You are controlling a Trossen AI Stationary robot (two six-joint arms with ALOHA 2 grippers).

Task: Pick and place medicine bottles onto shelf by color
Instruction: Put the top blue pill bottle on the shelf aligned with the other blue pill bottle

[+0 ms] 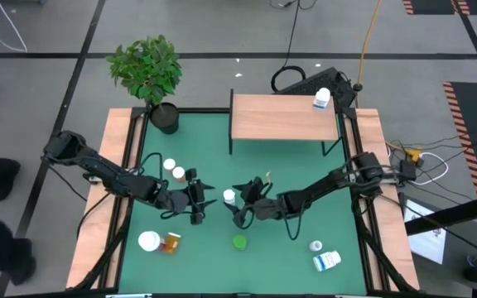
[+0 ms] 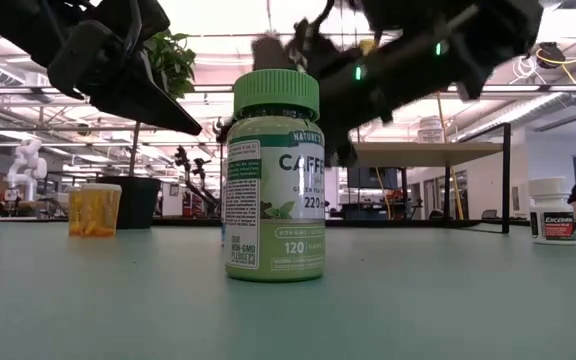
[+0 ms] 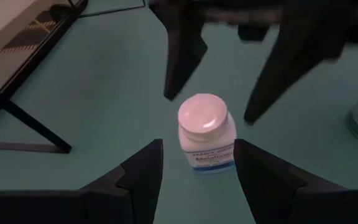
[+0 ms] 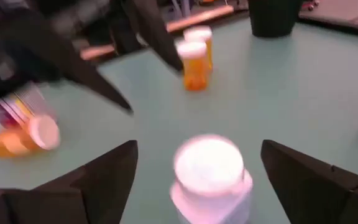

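Green bottle point(image 2: 274, 180) stands nearest the low camera. Just beyond it, the white bottle point(image 1: 229, 197) stands between both spread grippers, left point(image 1: 199, 204) and right point(image 1: 244, 204), neither touching. Pick step, I judge: one must close, then carry it to the far shelf point(image 1: 284, 117).

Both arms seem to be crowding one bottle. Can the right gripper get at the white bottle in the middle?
Probably yes: the right gripper is open with the white bottle between its fingers, though the left gripper sits close opposite.
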